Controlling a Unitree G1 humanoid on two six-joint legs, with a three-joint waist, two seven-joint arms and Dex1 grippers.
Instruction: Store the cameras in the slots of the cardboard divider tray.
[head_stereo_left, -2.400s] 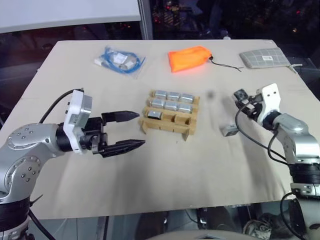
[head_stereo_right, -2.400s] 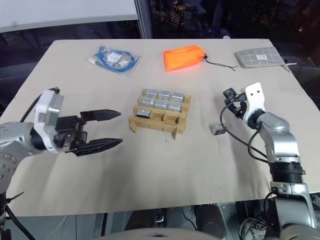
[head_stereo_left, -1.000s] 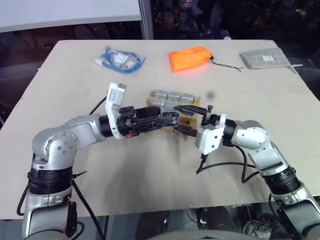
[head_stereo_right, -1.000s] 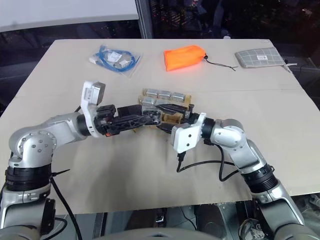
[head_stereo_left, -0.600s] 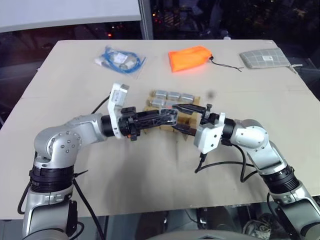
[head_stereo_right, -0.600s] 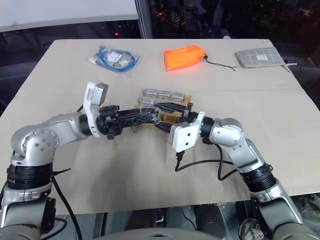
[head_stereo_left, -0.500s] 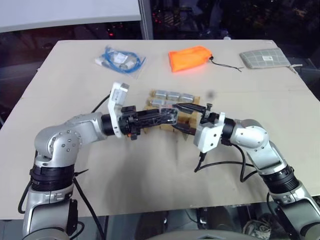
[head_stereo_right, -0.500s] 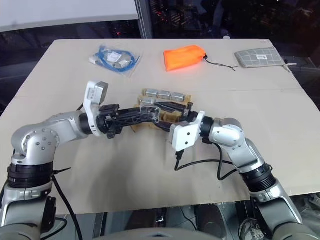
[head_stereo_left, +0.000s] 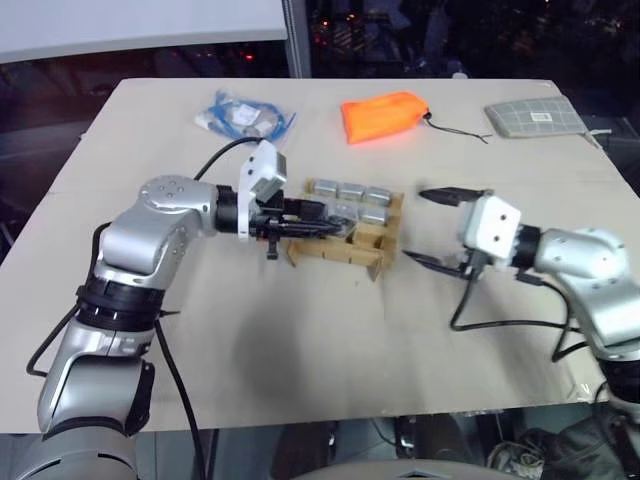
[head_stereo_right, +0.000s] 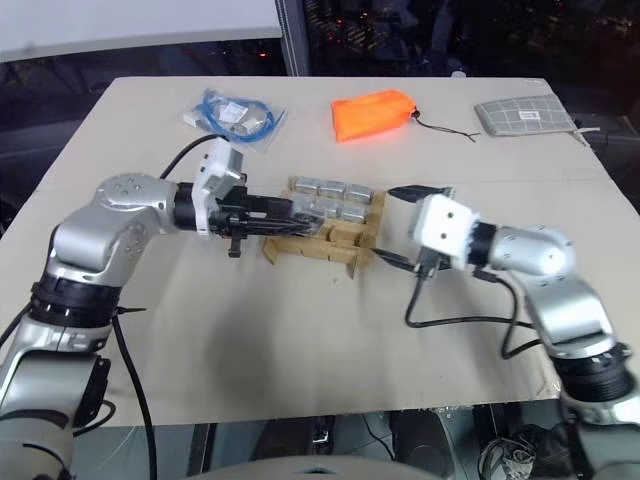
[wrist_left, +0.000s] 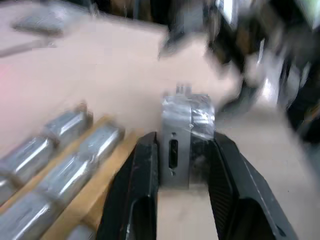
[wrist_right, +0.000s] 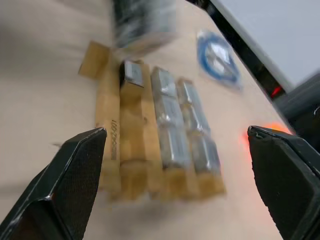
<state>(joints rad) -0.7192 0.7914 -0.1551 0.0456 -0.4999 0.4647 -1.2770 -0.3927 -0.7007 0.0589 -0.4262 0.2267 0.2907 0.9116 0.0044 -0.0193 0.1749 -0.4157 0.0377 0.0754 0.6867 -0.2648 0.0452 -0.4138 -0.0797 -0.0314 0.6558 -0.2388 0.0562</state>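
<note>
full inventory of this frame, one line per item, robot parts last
table: 1, beige, under everything
divider tray: 1, tan cardboard, table centre
cameras in tray: 7 by my count, silver-grey, far two rows full, one in the near row's left slot
held camera: 1, silver-grey, between left gripper's fingers over the tray
cable bag: 1, clear with blue cable, far left
pouch: 1, orange, far centre
checked pouch: 1, grey, far right
left gripper: black, shut on camera
right gripper: black, open, right of tray
</note>
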